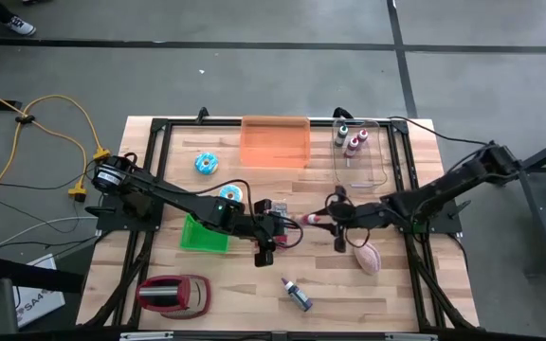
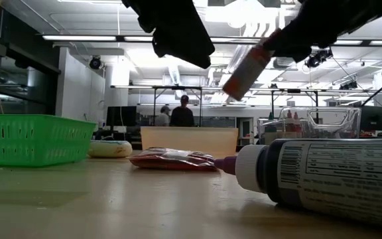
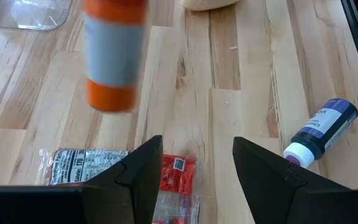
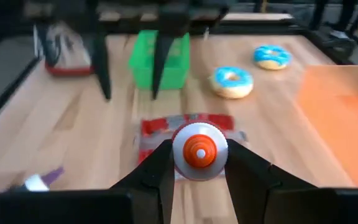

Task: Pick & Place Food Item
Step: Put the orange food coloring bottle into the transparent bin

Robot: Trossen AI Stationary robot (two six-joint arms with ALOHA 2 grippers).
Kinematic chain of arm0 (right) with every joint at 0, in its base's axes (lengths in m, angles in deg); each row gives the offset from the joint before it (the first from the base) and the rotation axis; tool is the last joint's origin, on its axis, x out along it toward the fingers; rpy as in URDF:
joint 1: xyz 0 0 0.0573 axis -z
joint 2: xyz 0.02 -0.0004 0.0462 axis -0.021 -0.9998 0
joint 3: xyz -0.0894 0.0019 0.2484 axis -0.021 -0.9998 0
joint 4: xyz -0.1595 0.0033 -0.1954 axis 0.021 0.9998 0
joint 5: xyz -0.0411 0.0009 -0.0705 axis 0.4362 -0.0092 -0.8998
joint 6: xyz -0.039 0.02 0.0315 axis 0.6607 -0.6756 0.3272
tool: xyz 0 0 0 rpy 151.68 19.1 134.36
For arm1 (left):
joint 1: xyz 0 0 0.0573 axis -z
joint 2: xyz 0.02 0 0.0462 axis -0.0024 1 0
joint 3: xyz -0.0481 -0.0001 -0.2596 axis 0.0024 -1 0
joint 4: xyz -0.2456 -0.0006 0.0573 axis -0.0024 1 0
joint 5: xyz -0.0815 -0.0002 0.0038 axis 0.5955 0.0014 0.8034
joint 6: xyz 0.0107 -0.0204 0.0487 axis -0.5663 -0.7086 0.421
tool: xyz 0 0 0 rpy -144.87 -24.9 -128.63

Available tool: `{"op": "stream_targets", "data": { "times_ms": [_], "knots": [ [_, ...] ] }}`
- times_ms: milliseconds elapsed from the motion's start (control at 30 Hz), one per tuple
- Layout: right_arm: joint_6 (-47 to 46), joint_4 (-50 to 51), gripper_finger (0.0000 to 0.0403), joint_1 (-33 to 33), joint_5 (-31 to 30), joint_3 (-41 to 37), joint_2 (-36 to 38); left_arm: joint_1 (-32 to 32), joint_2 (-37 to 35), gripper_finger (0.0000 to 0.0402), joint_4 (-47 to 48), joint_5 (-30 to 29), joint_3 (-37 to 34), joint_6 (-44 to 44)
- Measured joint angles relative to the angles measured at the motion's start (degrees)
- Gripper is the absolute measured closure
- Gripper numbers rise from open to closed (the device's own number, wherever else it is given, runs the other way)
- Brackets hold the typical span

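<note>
My right gripper (image 1: 333,216) is shut on an orange-and-grey tube (image 1: 313,219) and holds it above the middle of the table. The low view shows the tube (image 2: 247,70) tilted in the air. A red snack packet (image 3: 166,177) lies flat on the wood below it. Over that packet, well above it, my left gripper (image 3: 194,168) stands open with nothing between its fingers. The right wrist view shows the packet (image 4: 188,127) just beyond the tube's end (image 4: 199,151). My right gripper pinches the tube's rear part (image 4: 199,163) between its two fingers. The fingers come from the table's right, slanting a little down, and lie along the tube. The tube sticks out ahead of them toward the table's left, its free end (image 2: 234,86) tipped down, lifted clear of the table.
A purple-capped dark bottle (image 1: 297,296) lies near the front edge and a pink item (image 1: 368,256) to the right. A green basket (image 1: 204,234) and two blue donuts (image 1: 207,164) are at the left. At the back stand an orange tray (image 1: 275,142) and a clear bin (image 1: 358,152).
</note>
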Motion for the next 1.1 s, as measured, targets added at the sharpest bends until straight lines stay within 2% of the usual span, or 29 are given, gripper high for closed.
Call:
{"op": "stream_targets", "data": {
  "times_ms": [333, 667, 833, 1100],
  "knots": [
    [-4.08, 16.05, 0.0295, 2.48, -13.67, 0.0, 11.14, 0.0, 0.0, 0.0213, -0.07, -0.02, 0.0, 0.0],
    [-4.46, 20.52, 0.0295, 13.74, -20.27, 0.0, 16.71, 0.0, 0.0, 0.0213, -0.09, -0.04, 0.0, 0.0],
    [-6.17, 23.45, 0.0295, 22.05, -20.65, 0.0, 18.25, 0.0, 0.0, 0.0213, -0.07, -0.04, 0.0, -0.02],
    [-18.95, 40.71, 0.0295, 31.93, -16.83, 0.0, 19.34, 0.0, 0.0, 0.0213, 0.19, -0.07, 0.0, 0.01]
  ]
}}
